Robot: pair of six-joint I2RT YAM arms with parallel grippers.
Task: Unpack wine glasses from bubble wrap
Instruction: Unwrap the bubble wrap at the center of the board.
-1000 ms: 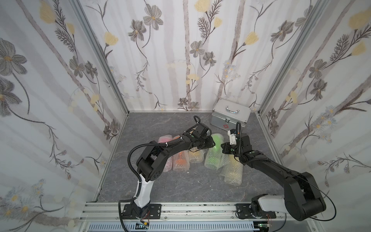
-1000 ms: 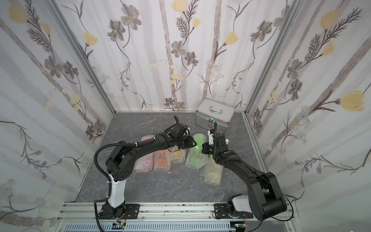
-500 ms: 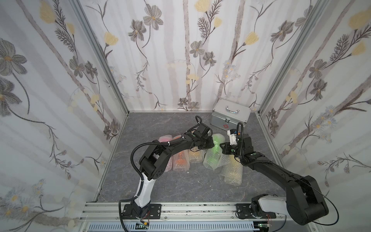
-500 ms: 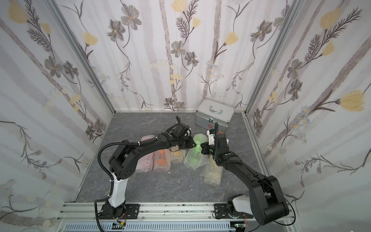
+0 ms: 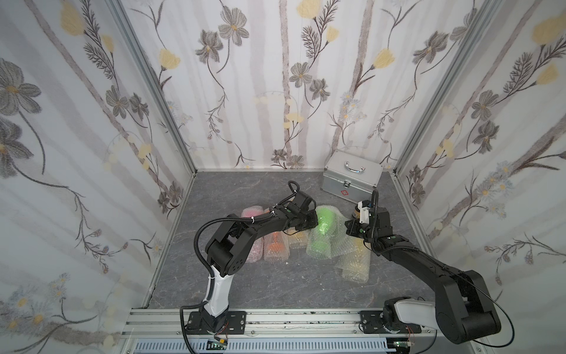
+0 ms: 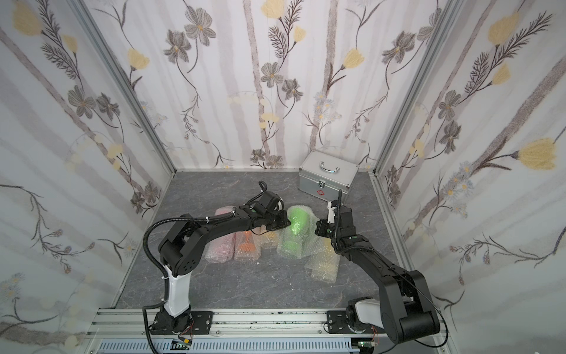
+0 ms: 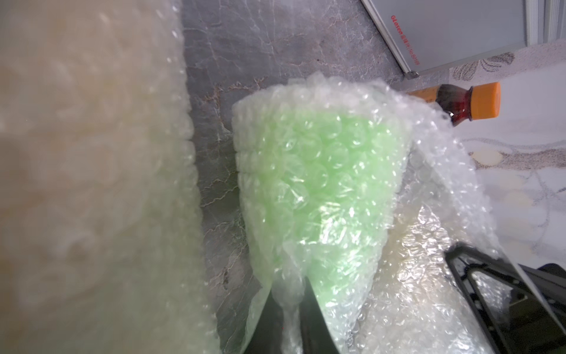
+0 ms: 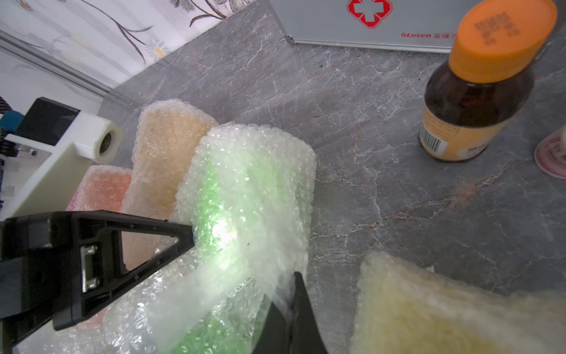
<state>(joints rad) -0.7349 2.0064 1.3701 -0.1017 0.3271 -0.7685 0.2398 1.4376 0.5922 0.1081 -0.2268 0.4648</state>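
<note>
Newly closed, left gripper (image 7: 289,288) pinching bubble wrap (image 7: 428,144) around green goblet (image 5: 324,219)

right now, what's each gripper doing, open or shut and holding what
left gripper: shut on the bubble wrap around the green goblet.
right gripper: shut on a loose flap of the same bubble wrap.

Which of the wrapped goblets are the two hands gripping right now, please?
The green goblet: it alone is gripped, the left hand and the right hand both pinching its bubble wrap.
</note>
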